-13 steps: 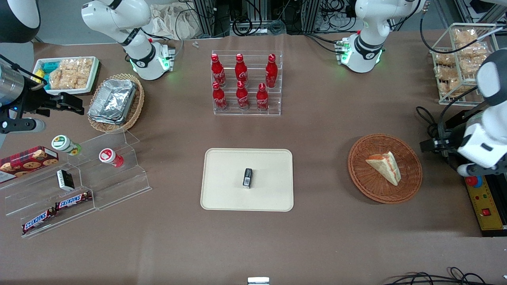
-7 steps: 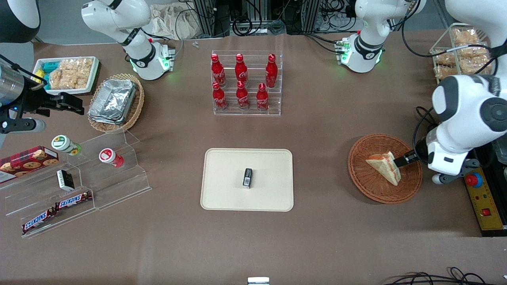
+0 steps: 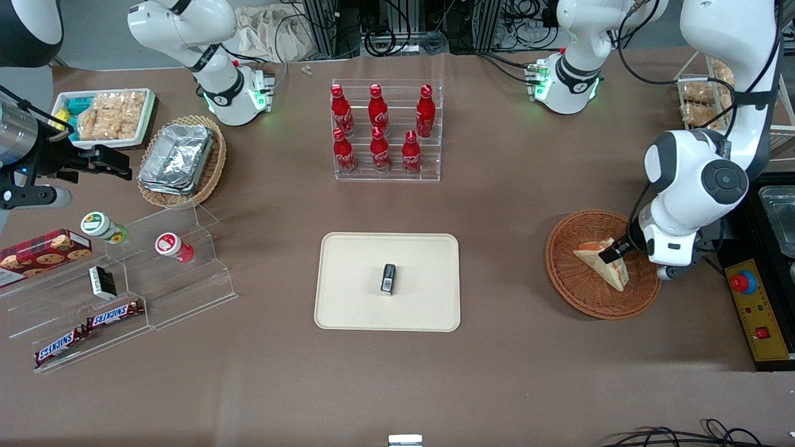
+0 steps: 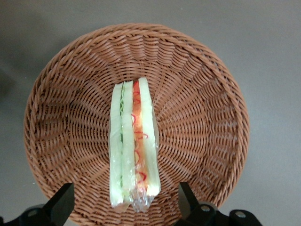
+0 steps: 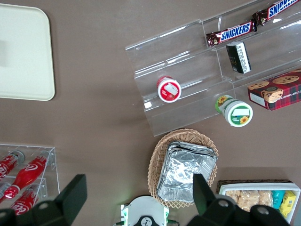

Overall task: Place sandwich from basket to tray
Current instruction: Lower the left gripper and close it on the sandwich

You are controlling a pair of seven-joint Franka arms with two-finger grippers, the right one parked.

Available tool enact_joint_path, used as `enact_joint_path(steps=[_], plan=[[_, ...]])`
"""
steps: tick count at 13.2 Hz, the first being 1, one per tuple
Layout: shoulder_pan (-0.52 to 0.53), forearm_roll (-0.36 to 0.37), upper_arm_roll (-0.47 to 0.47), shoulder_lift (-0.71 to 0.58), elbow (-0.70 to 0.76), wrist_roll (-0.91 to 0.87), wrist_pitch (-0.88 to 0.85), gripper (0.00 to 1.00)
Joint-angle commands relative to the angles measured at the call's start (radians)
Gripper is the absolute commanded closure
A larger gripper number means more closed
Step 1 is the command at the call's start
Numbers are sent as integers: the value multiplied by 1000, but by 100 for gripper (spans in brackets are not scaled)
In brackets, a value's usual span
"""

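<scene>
The left gripper has swung in over the round reddish-brown wicker basket, fingers spread wide astride the triangular white-bread sandwich lying in it; nothing is gripped yet; the cream rectangular tray, well apart, awaits after a descent and pinch.

The left arm has swung in from the counter's edge and now stands over the basket. Its pincer has come down above the sandwich, with the fingers spread wide on both sides of it.
</scene>
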Motion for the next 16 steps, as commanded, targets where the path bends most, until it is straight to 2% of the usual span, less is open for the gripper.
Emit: enact_joint_path(steps=[1,6,7,10,12,13,16], plan=[[10,4,-1,24,-26,-54,67,0],[24,4,0,73,-49,-72,124,0],[24,4,0,75,-48,-74,126,5],[21,4,-3,64,-28,-166,118,61],[15,4,-4,31,-19,-206,95,94],[13,4,-6,3,-5,-216,52,100],[12,2,-55,-67,124,-246,-171,100]])
